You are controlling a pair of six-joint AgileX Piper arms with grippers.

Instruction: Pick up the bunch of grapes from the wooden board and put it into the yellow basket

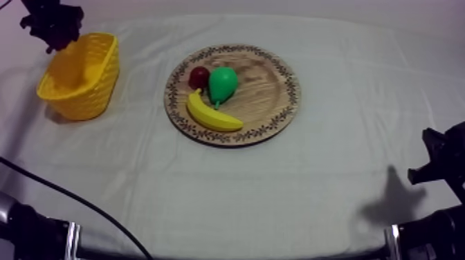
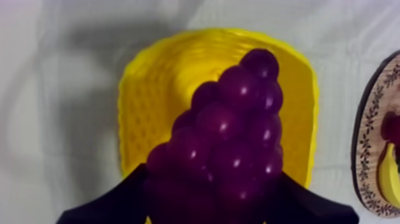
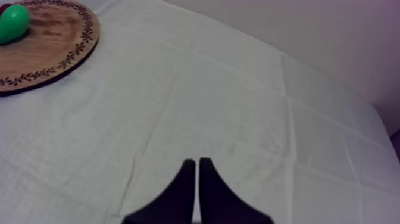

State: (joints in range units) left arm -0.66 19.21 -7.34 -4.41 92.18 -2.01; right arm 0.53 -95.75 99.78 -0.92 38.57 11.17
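Left fingers: two black fingers [image 2: 110,204] of the left gripper [image 2: 214,186] are closed round the broad end of the bunch of grapes [image 2: 232,137], one finger at each side.
Grapes: dark purple and glossy, off the board. The narrow end points away from the fingers toward the open mouth of the yellow basket [image 2: 136,113] directly below (above it, not yet inside).
Handling: probably a light, stiff toy. The rounded, shiny berries look slippery, so the wide end, where fingers can settle into the grooves between berries, seems the surest hold. It is unlikely to be fragile, so a short drop should do no harm.
Basket: stands at the far left of the table, its ribbed yellow walls upright.
Board: the round wooden board [image 1: 273,90] with a patterned rim lies mid-table, apart from the basket. It carries a banana [image 1: 211,115], a pear [image 1: 223,83] and a small red fruit [image 1: 199,76], clustered together.
Right fingers: the right gripper [image 3: 196,162] has its fingers pressed together in a narrow wedge, holding nothing, over bare cloth [image 3: 238,107].
Stage: the carry looks complete, and letting go is what remains.
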